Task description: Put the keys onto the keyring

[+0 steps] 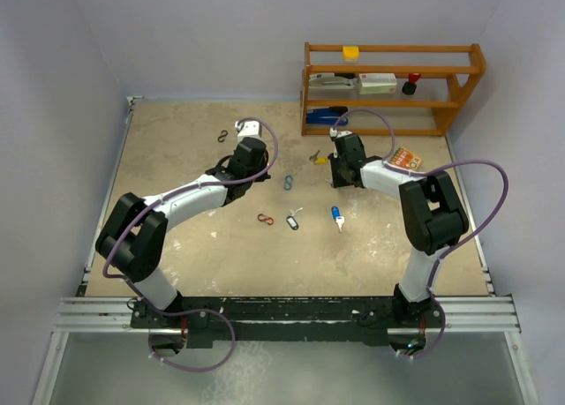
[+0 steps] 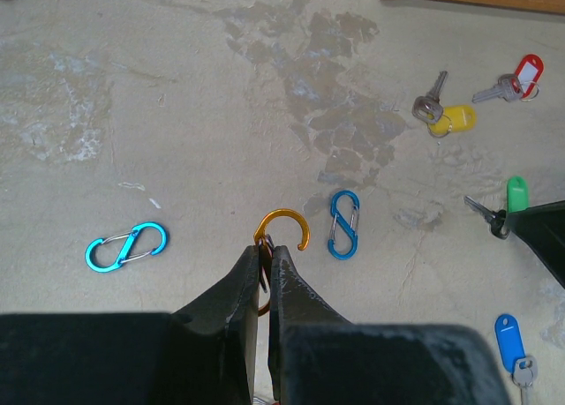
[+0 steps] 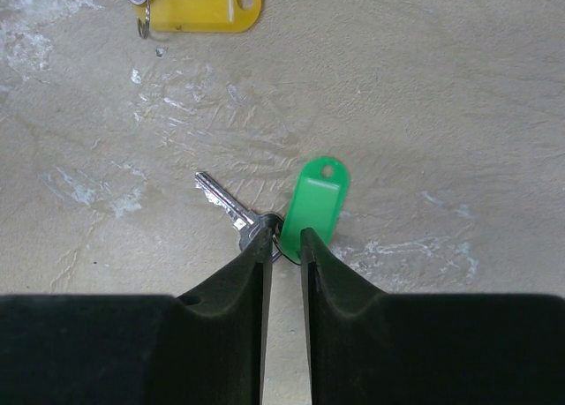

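Keys lie scattered on the counter (image 2: pixel 177 114): a yellow-tagged key (image 2: pixel 450 118), a red-tagged key (image 2: pixel 521 77) and a blue-tagged key (image 2: pixel 508 334). The left end effector (image 2: pixel 267 246) is clamped tight on an orange S-shaped clip (image 2: pixel 284 224), just beside a dark blue clip (image 2: pixel 343 223). The right end effector (image 3: pixel 281 237) stands narrowly parted astride the ring of the green-tagged key (image 3: pixel 318 198), which lies on the counter. Whether it already pinches the ring cannot be told.

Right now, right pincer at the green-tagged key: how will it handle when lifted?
Probably floppy: the green tag and metal key join only through a small ring, so one will likely dangle. Likely light; both are small and thin. The smooth plastic may slip in the right pincer.
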You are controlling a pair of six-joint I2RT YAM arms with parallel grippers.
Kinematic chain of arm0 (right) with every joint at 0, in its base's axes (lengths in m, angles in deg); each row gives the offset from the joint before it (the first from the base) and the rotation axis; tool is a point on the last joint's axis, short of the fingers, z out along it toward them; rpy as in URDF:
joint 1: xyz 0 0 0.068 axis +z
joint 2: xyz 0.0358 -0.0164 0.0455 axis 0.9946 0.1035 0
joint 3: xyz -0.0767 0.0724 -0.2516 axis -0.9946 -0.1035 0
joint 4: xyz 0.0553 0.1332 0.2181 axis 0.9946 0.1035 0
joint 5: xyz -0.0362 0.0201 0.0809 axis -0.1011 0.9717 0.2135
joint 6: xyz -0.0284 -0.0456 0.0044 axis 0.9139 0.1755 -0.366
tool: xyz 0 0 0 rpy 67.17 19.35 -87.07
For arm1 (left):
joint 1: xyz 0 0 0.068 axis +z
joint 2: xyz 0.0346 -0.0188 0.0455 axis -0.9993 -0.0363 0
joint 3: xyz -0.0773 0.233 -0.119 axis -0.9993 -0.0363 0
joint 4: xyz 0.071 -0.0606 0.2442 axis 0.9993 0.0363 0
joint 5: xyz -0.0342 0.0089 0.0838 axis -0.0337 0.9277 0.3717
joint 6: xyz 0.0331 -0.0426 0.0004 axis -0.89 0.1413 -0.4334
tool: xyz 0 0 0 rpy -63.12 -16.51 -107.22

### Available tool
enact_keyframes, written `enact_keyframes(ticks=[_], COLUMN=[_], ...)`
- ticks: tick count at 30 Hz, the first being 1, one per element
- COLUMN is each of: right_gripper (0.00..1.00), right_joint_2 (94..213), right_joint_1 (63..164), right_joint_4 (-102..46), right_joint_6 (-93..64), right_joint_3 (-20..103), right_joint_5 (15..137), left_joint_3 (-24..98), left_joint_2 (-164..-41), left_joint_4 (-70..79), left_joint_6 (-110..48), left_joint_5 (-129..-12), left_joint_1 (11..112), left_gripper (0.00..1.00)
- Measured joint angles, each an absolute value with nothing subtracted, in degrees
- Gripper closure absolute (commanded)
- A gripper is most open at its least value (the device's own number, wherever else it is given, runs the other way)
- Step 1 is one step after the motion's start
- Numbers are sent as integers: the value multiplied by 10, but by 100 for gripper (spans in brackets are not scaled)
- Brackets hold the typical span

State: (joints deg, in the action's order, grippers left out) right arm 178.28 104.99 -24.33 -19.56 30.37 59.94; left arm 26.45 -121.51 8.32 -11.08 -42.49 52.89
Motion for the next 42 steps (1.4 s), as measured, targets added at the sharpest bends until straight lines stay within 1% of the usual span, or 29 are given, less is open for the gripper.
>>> enact_keyframes(ticks=[3, 11, 15, 21, 28, 42], right_gripper=[82, 97, 100, 100, 100, 100], right_joint_2=[1783, 1782, 1772, 1690, 1579, 1566], right_joint_1=[1050, 1050, 1050, 1050, 1049, 1049], right_joint_4=[-243, -243, -243, -290, -402, -546], right_joint_6=[-195, -195, -190, -179, -171, -160], right_joint_3=[304, 304, 303, 266, 188, 141], right_joint_5=[599, 600, 595, 612, 721, 926], left_joint_3=[265, 265, 265, 264, 263, 263], left_joint_2=[-1215, -1218, -1218, -1221, -1224, -1224], left_joint_4=[83, 84, 84, 67, 20, -48], left_joint_6=[-111, -111, -111, -111, -111, -111], left_joint_5=[-425, -425, -425, -450, -517, -625], left_joint_1=[529, 529, 529, 529, 529, 529], left_gripper=[100, 100, 100, 100, 100, 100])
